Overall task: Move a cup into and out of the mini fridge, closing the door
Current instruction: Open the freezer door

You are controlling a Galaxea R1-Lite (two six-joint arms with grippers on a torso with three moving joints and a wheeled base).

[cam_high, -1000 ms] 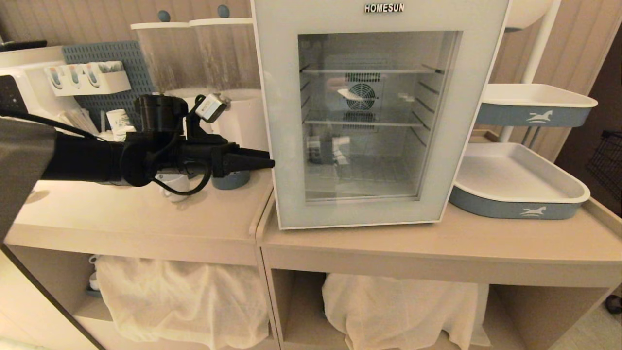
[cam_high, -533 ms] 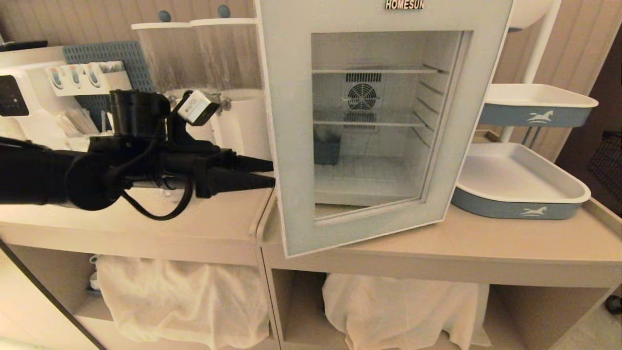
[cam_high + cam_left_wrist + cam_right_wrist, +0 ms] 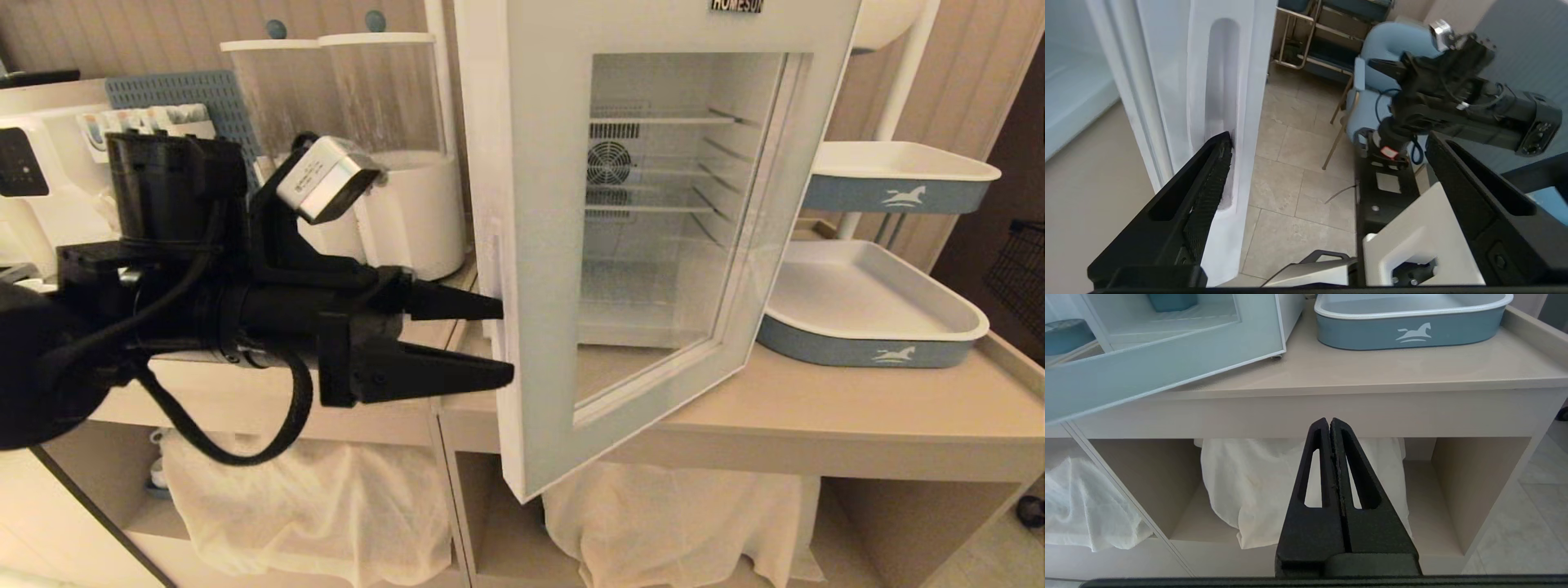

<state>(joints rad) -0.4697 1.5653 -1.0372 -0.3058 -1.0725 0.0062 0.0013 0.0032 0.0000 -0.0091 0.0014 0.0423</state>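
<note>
fridge: grey-blue container at the bottom of the mini fridge [image 3: 653, 204], door [image 3: 539, 245] swung out
left gripper [image 3: 500, 340]: spread wide, one finger in door's edge recess
right gripper [image 3: 1331, 424]: pinched together, below counter [image 3: 816, 408]
tray [image 3: 865, 306]: empty

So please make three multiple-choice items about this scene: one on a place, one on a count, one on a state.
1. Where is the left gripper?
A. at the handle-side edge of the door
B. inside the mini fridge
C. over the lower tray

2. How many grey-blue trays with a white horse mark are in the head view?
A. one
B. two
C. four

3. What state is the door in?
A. fully shut
B. swung partly open
C. taken off

Answers:
1 A: in the left wrist view one of its fingers lies in the recessed handle of the door edge.
2 B: the lower tray rests on the counter and the upper tray sits on a stand above it.
3 B: the door stands angled out from the mini fridge, past the counter's front edge.
</note>
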